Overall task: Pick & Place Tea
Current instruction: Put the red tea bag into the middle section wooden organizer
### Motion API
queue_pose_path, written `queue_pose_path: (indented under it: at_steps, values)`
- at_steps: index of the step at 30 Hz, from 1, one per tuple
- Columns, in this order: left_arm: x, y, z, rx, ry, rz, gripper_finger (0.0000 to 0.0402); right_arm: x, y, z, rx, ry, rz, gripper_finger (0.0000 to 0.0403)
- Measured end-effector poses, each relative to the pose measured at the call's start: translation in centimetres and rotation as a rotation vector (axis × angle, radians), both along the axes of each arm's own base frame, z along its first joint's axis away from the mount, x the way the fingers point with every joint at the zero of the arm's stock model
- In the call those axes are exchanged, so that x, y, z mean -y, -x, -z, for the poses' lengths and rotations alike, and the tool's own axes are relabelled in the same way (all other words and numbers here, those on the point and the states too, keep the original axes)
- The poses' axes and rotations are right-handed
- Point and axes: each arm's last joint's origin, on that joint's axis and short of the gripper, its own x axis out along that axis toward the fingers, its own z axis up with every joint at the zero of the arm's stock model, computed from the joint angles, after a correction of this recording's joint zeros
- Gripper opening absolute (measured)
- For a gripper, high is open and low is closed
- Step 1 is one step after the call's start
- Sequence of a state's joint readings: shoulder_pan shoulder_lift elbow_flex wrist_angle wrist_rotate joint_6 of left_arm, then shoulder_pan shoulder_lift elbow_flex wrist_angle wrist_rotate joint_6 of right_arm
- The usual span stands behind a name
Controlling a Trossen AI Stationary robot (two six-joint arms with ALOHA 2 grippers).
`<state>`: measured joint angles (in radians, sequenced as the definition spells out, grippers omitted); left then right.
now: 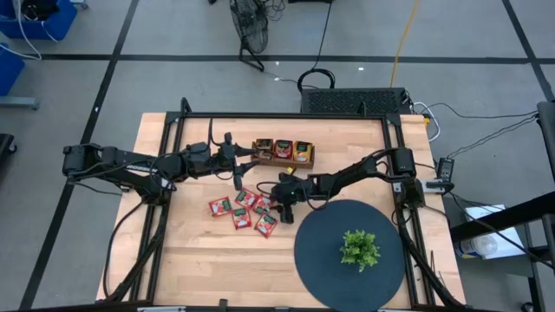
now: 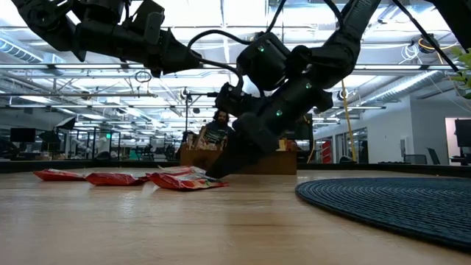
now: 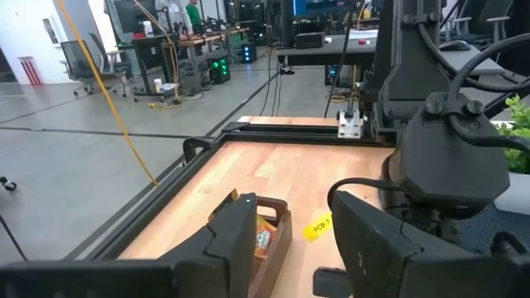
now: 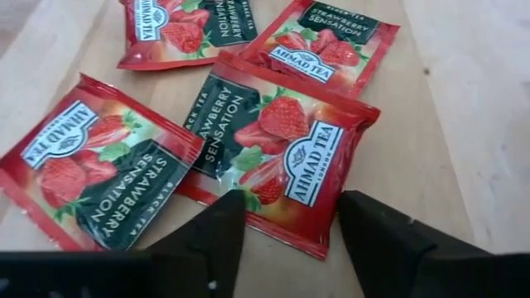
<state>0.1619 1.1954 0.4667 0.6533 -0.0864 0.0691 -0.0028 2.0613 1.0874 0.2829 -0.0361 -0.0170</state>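
Fingers: my right gripper (image 4: 281,228) spread, tips low over the edge of a red tea sachet (image 4: 277,149), nothing pinched | more red sachets (image 1: 242,211) loose on the table (image 1: 191,260) just beside it | my left gripper (image 1: 236,176) parted, empty, raised near the wooden tray (image 1: 284,152) | round dark mat (image 1: 347,256) with green plant (image 1: 359,249) on right.

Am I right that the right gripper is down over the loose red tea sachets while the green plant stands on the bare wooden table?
Not quite: the plant stands on the dark round mat, as the high view shows. The right gripper is indeed down over the red tea sachets.
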Motion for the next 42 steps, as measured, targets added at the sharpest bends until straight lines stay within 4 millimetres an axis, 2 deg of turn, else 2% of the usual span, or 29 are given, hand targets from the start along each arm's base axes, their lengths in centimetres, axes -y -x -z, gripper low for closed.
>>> queue_pose_path:
  at_steps: [3, 8, 9, 14, 22, 26, 34, 38, 42]
  values:
    - [0.0, 0.0, 0.0, 0.0, 0.001, 0.0, 0.0154, 0.1, 0.0, 0.0, -0.001, 0.005, 0.008, 0.0136]
    - [0.0, 0.0, 0.0, 0.005, 0.018, -0.002, 0.0152, 0.1, 0.0, 0.1, -0.003, 0.022, -0.003, 0.0026]
    - [0.0, 0.0, 0.0, 0.01, 0.039, -0.003, 0.0152, 0.1, 0.0, 0.0, -0.001, 0.027, -0.009, 0.0015]
    - [0.0, 0.0, 0.0, 0.043, 0.172, -0.012, 0.0152, -0.6, -0.2, -0.4, 0.04, 0.094, -0.007, 0.0005]
    - [0.0, 0.0, 0.0, 0.054, 0.211, -0.009, 0.0152, -3.2, -0.1, -4.0, 0.155, 0.48, 0.111, 0.0002]
    - [0.0, 0.0, 0.0, 0.084, 0.348, -0.02, 0.0152, -3.7, 0.6, -4.1, 0.197, 0.674, 0.255, 0.0001]
    - [-0.1, 0.0, 0.2, 0.121, 0.466, -0.092, 0.0161, -2.6, 4.1, -2.7, 0.287, 0.82, 0.535, 0.0001]
    - [-0.4, -0.8, 1.9, 0.07, 0.528, -0.15, 0.0193, -2.0, 5.5, -3.3, 0.406, 0.829, 0.599, 0.0]
    - [-0.5, -2.0, 3.6, 0.065, 0.551, -0.171, 0.0231, -1.4, 5.7, -4.4, 0.499, 0.835, 0.638, 0.0]
